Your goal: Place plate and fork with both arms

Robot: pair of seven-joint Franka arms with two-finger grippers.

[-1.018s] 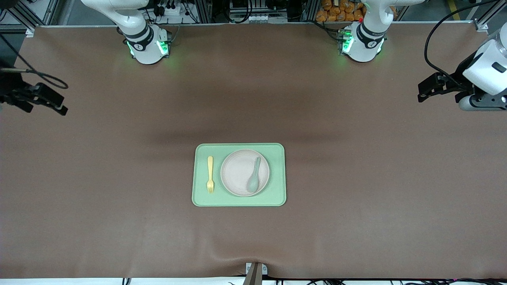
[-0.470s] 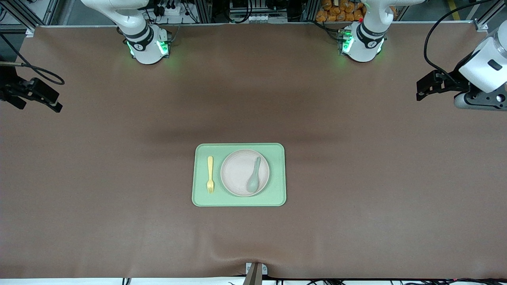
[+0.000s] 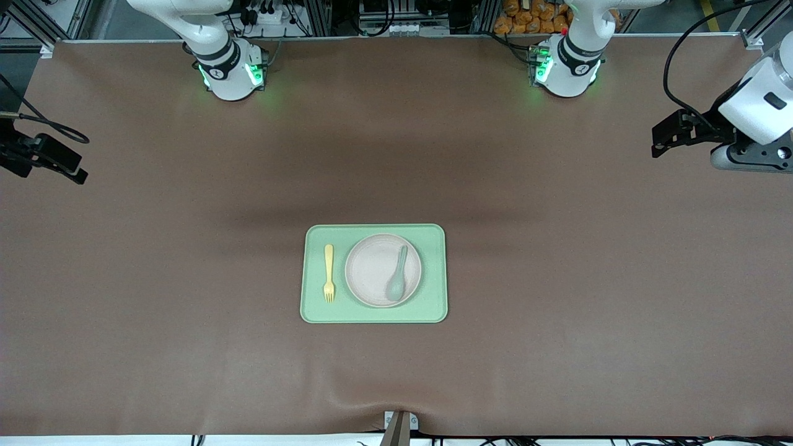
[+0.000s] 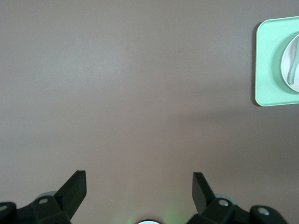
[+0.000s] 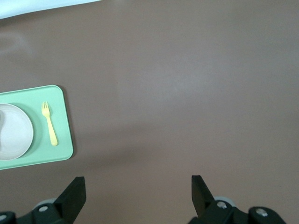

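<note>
The left end effector (image 4: 139, 189) hangs over bare brown counter (image 3: 557, 279) at the left arm's end, its two black fingers (image 4: 74, 189) spread wide with nothing between them. In the front view it shows as a black clamp (image 3: 672, 133) under the white wrist, well apart from the tray. The right end effector (image 5: 138, 192) hangs over the counter at the right arm's end, fingers (image 5: 74, 193) likewise spread wide and empty; in the front view it sits at the picture's edge (image 3: 52, 162).

Both wrist views look across open counter toward the light-green rectangular tray (image 3: 433, 279), which lies mid-counter between the two arms. On the tray rests the plate (image 3: 372, 269), round and off-white with a shallow rim, toward the left arm's end of the tray. A grey-green spoon (image 3: 397, 282) lies in the plate, bowl end nearer the front camera. The fork (image 3: 329, 272), pale yellow, lies flat on the tray just beside the plate, toward the right arm's end, tines pointing toward the front camera; it does not touch the plate.
</note>
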